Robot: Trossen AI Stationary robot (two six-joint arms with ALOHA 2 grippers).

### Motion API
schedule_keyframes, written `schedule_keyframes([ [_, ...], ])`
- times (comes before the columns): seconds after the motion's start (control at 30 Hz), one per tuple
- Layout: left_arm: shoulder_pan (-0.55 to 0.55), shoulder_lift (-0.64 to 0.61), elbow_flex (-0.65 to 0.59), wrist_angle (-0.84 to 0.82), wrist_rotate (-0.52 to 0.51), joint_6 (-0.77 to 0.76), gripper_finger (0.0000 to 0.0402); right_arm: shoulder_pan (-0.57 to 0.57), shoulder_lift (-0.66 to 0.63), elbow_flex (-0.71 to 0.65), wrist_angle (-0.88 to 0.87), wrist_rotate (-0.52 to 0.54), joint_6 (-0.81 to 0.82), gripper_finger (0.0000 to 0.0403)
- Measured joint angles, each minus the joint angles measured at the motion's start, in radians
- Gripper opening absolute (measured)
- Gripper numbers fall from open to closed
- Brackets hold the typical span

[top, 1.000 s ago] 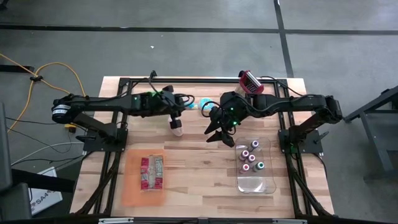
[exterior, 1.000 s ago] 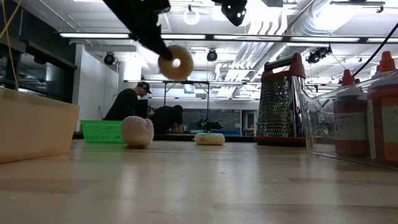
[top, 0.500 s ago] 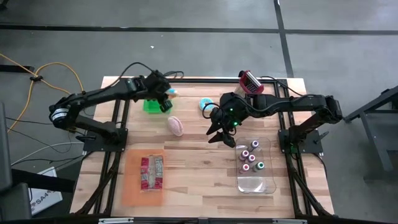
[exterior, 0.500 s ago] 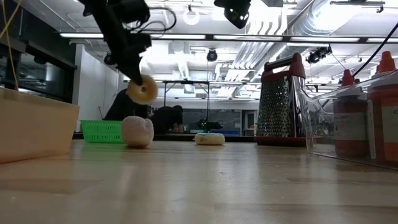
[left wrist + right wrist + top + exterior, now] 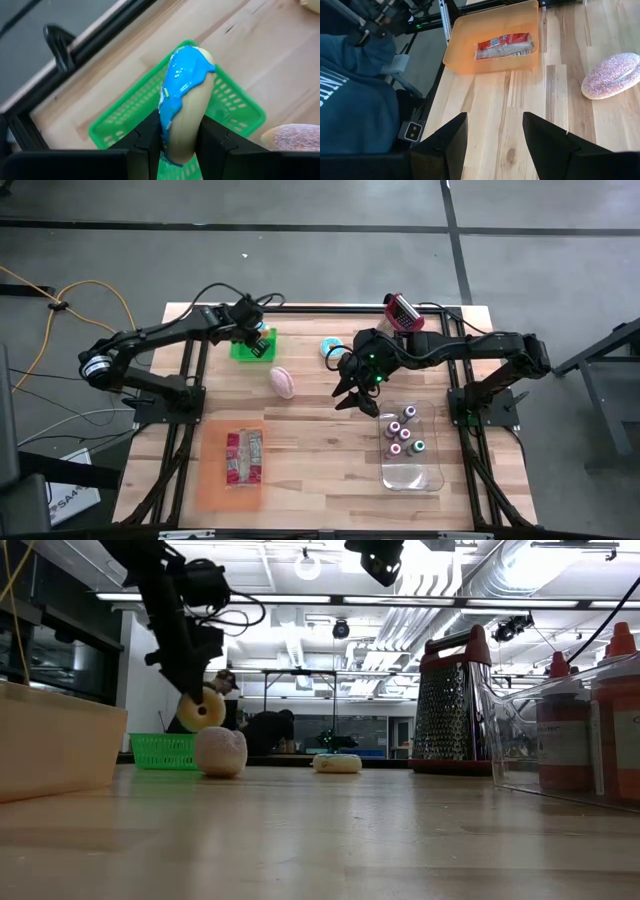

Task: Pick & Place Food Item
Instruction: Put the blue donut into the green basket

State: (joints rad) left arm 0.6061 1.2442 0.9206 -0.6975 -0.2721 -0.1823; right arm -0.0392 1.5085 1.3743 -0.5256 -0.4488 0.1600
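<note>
Left hand (image 5: 181,145) over green basket (image 5: 235,107)
You've got it clamped on the blue-iced donut (image 5: 184,102); right hand (image 5: 495,132) waits mid-table, fingers spread, empty.

I see bare counter (image 5: 320,430) between orange tray (image 5: 232,458) and clear bin (image 5: 410,448); pink donut (image 5: 283,381) sits beside green basket (image 5: 250,346).

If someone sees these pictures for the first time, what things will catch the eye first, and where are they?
The left hand holds a blue-iced donut just above the green basket at the table's far left side. A pink sugared donut lies on the wood near the middle, between the two arms. The right hand hangs open above the table centre, next to a clear bin of small bottles.
</note>
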Motion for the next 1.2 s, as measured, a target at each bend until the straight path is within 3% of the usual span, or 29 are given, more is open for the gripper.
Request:
schedule_keyframes([
  [0.3, 0.008, 0.000, -0.034, -0.026, -0.107, -0.129, 0.0092, 0.000, 0.000, 0.000, -0.001, 0.000, -0.003, 0.0179],
  [0.5, 0.008, 0.000, -0.058, -0.040, -0.107, -0.198, 0.0092, 0.000, 0.000, 0.000, -0.002, 0.000, -0.003, 0.0179],
  [1.0, 0.008, 0.000, -0.082, -0.105, -0.047, -0.570, 0.0092, 0.000, 0.000, 0.000, -0.002, 0.000, -0.003, 0.0179],
  [1.2, 0.008, 0.000, -0.082, -0.107, -0.047, -0.649, 0.0092, 0.000, 0.000, 0.000, -0.002, -0.015, -0.004, 0.0179],
])
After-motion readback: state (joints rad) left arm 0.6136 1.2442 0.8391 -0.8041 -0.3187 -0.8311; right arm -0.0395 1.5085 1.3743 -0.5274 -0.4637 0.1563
